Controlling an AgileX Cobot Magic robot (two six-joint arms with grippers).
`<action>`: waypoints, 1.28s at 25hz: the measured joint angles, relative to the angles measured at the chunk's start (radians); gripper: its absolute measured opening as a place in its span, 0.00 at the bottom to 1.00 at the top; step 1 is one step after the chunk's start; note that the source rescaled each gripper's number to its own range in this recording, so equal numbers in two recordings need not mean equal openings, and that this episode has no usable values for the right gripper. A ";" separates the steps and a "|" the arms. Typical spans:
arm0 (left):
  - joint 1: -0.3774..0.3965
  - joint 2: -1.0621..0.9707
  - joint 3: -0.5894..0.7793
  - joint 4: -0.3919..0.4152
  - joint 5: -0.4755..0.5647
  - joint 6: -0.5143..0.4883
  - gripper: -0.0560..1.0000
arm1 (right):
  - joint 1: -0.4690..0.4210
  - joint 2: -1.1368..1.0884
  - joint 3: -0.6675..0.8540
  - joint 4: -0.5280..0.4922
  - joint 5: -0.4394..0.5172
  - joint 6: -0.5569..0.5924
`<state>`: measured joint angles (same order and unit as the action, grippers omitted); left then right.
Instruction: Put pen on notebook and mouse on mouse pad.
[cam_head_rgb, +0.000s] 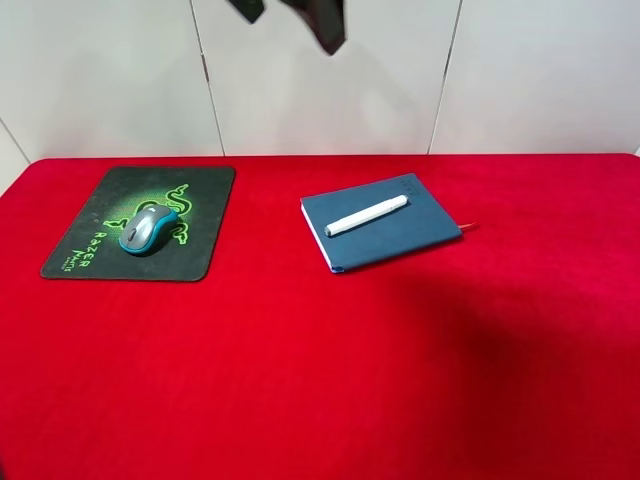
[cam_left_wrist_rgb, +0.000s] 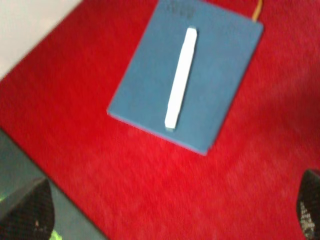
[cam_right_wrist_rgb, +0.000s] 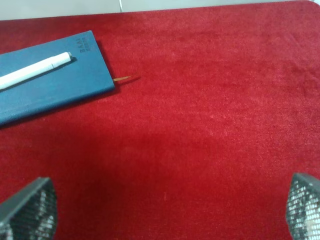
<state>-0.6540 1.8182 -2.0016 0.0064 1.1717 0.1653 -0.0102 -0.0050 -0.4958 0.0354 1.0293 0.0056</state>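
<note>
Table: a red cloth (cam_head_rgb: 320, 380) covers the whole top, with white wall panels (cam_head_rgb: 330, 75) behind it.
Mouse pad: the black mouse pad (cam_head_rgb: 205, 215) lies flat toward 10 o'clock on the cloth, green snake logo and green lettering facing up; a corner of it shows in the left wrist view (cam_left_wrist_rgb: 20, 165).
Mouse: the grey and teal mouse (cam_head_rgb: 148, 230) sits on the pad, about in the middle, over the logo.
Notebook: the dark blue notebook (cam_head_rgb: 420, 235) lies closed near the table's middle, toward 1 o'clock, turned a little off square, well apart from the pad. It also shows in the wrist views (cam_left_wrist_rgb: 145, 85) (cam_right_wrist_rgb: 75, 85).
Bookmark: a thin red ribbon (cam_head_rgb: 467, 227) pokes out from the notebook's corner at its 3 o'clock side onto the cloth (cam_right_wrist_rgb: 125, 78).
Pen: the white pen (cam_head_rgb: 366, 215) rests on the notebook cover, lying slantwise, fully within the cover's edges (cam_left_wrist_rgb: 181, 77) (cam_right_wrist_rgb: 35, 71).
Left gripper: its fingers (cam_left_wrist_rgb: 30, 212) are spread wide, holding nothing, above bare cloth near the pad's corner.
Right gripper: its fingers (cam_right_wrist_rgb: 30, 210) are also spread wide and empty, over bare cloth beyond the notebook's ribbon side.
Overhead: dark arm parts (cam_head_rgb: 320, 20) hang at 12 o'clock against the wall.
</note>
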 joint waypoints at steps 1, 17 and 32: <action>0.000 -0.039 0.050 0.000 0.000 -0.001 0.96 | 0.000 0.000 0.000 0.000 0.000 0.000; 0.000 -0.767 0.736 0.081 0.000 -0.147 0.96 | 0.000 0.000 0.000 0.000 0.000 0.000; 0.034 -1.431 1.235 0.080 0.001 -0.148 1.00 | 0.000 0.000 0.000 0.000 0.000 0.000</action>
<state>-0.6200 0.3870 -0.7665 0.0861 1.1723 0.0178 -0.0102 -0.0050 -0.4958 0.0354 1.0293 0.0056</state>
